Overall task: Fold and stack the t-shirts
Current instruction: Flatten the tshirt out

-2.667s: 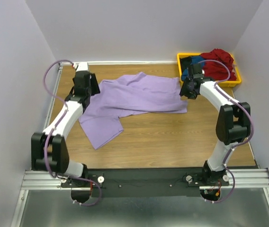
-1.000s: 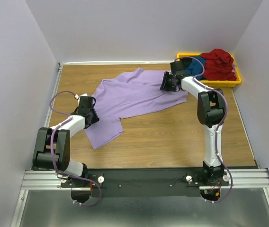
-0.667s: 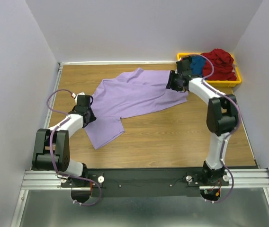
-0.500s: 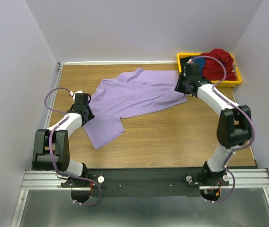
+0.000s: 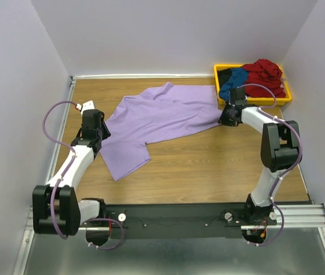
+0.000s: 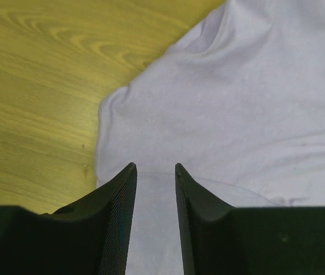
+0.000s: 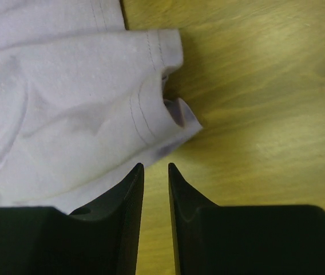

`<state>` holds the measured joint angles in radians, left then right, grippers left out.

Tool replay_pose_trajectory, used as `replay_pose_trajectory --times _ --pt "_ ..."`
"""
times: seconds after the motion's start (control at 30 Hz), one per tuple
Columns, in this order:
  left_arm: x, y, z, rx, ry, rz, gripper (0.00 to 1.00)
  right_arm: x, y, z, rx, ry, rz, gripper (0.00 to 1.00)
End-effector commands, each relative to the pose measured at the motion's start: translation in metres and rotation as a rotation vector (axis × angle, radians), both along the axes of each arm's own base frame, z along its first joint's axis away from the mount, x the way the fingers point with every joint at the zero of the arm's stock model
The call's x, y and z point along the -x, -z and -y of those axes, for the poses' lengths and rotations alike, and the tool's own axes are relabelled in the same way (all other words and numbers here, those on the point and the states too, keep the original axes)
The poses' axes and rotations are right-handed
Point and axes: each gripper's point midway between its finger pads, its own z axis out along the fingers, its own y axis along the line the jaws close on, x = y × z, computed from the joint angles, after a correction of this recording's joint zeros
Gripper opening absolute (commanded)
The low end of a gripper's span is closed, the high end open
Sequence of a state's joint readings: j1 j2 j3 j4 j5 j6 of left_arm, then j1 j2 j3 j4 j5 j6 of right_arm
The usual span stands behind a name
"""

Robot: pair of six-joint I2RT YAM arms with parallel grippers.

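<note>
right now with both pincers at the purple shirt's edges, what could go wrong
1. The right pincer sits at the very corner of the shirt, with no cloth between its jaws yet; a pull may slip off.
2. The left pincer is over a rumpled edge, so it might catch two layers and fold unevenly.
3. The right pincer is close to the bin; a swing toward it could knock it.

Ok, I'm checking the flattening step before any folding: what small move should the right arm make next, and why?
Probably ease the right gripper forward onto the hem corner of the lavender t-shirt and pinch it. The wrist view shows that corner just ahead of the narrowly parted fingertips, lying on the table. The shirt lies wrinkled, so it likely needs pulling flat first.
</note>
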<state>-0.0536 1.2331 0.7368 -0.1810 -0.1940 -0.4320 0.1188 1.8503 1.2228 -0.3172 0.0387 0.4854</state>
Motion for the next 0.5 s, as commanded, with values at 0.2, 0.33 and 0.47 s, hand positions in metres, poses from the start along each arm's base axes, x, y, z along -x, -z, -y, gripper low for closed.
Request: replay_pose_trajectory --times 0.2,0.33,0.47 --pt "0.012 -0.003 -0.005 -0.017 -0.011 0.03 0.41 -0.03 0.021 -0.02 -0.09 0.0 -0.005 0.3" --pt "0.009 -0.002 -0.006 -0.029 -0.007 0.024 0.41 -0.01 0.038 -0.011 -0.058 0.016 -0.056 0.28" --pt "0.008 -0.004 -0.007 -0.037 -0.009 0.029 0.41 0.039 0.05 0.01 0.022 0.046 -0.156 0.28"
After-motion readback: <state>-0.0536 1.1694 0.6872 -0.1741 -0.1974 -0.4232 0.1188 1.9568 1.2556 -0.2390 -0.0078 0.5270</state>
